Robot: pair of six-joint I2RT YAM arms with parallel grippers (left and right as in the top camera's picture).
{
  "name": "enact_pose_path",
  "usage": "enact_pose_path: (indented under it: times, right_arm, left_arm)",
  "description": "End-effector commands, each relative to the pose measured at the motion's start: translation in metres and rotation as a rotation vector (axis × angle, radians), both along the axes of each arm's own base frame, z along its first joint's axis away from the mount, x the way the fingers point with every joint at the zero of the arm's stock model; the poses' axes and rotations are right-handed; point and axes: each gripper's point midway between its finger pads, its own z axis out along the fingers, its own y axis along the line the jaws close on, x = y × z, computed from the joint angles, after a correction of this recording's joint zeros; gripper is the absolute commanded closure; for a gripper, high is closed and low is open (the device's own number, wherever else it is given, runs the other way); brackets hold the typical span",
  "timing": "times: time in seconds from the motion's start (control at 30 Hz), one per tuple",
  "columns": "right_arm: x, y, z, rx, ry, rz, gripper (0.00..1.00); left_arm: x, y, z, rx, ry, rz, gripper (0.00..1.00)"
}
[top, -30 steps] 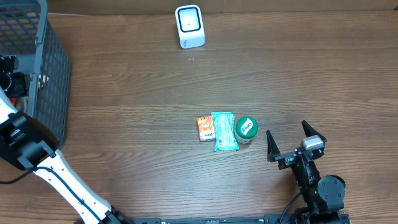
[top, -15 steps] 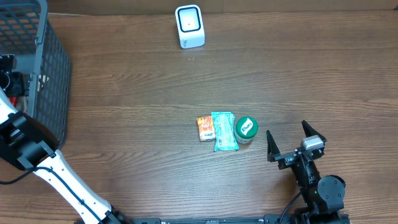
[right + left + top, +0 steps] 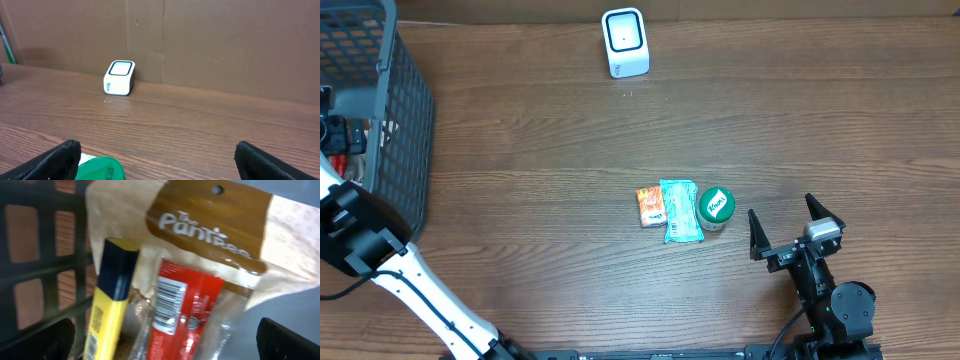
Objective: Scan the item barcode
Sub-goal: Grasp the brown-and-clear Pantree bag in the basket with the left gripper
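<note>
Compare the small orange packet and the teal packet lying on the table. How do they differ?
Colour: the orange packet is orange with print, and the teal packet is blue-green.
Size: the teal packet is clearly longer than the orange packet.
Place: the teal packet lies right beside the green-lidded jar, while the orange packet lies on the teal packet's other side, away from the jar.
Both lie flat, side by side, on the wooden table.

basket: cut by left edge | red packet: bottom cropped, print blurred | green lid: bottom cropped
</note>
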Motion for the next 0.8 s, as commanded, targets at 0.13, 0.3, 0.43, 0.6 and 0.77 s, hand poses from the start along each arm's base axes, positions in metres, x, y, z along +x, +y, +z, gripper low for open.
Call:
enact_pose_path:
  times: [0.13,0.3,0.43,0.6,0.77]
  right_arm:
    - [0.0,0.0,-0.003,-0.001,-0.001,-0.002,0.0]
    - [0.0,0.0,-0.003,-0.001,-0.001,-0.002,0.0]
    - [0.0,0.0,-0.003,-0.001,-0.001,-0.002,0.0]
    - [0.0,0.0,-0.003,-0.001,-0.001,-0.002,0.0]
    - [0.0,0.0,-0.003,-0.001,-0.001,-0.002,0.0]
  left_arm:
    - [-0.007,0.01,0.002,0.004,-0.012,0.005,0.01]
    - [-0.012,0.01,-0.014,0.003,0.024,0.013,0.03]
    - [-0.017,0.012,-0.033,-0.004,0.043,0.018,0.02]
    - [-0.021,0.008,-0.058,-0.026,0.065,0.012,0.03]
    - [-0.022,-0.008,-0.075,-0.097,0.065,-0.017,0.46]
